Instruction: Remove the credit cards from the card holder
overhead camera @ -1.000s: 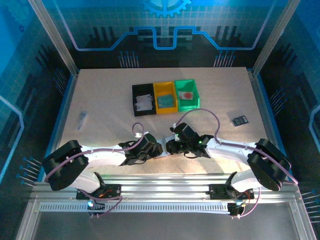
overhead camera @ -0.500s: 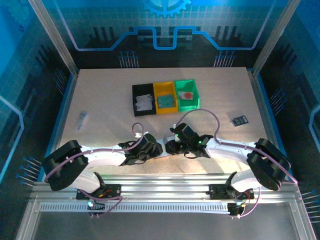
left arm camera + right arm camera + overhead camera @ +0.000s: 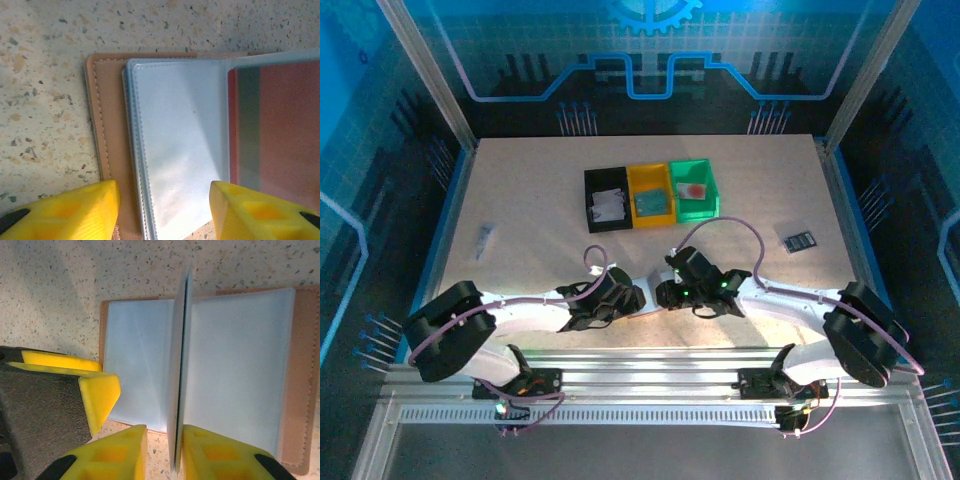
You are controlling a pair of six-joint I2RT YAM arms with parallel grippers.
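Observation:
The card holder (image 3: pixel 302 380) lies open on the speckled table, tan cover down and pale blue pockets up. One pocket leaf (image 3: pixel 181 365) stands on edge between the fingers of my right gripper (image 3: pixel 164 445). It rests against the right finger, with a gap to the left one. In the left wrist view, my left gripper (image 3: pixel 165 205) is open and straddles the card holder (image 3: pixel 107 115), one finger over the tan edge. Its other finger is by a reddish credit card (image 3: pixel 280 135) with a grey stripe, which sits inside a pocket. From above, both grippers (image 3: pixel 638 298) (image 3: pixel 665 295) meet at the near middle.
A black bin (image 3: pixel 605 215), a yellow bin (image 3: pixel 650 180) and a green bin (image 3: pixel 693 168) stand in a row at mid-table, each with a card inside. A small dark object (image 3: pixel 799 240) lies at the right and a small grey one (image 3: pixel 484 238) at the left.
My right gripper's jaws have parted a little around the upright pocket leaf, and the right arm has shifted slightly right. The left gripper has not moved.

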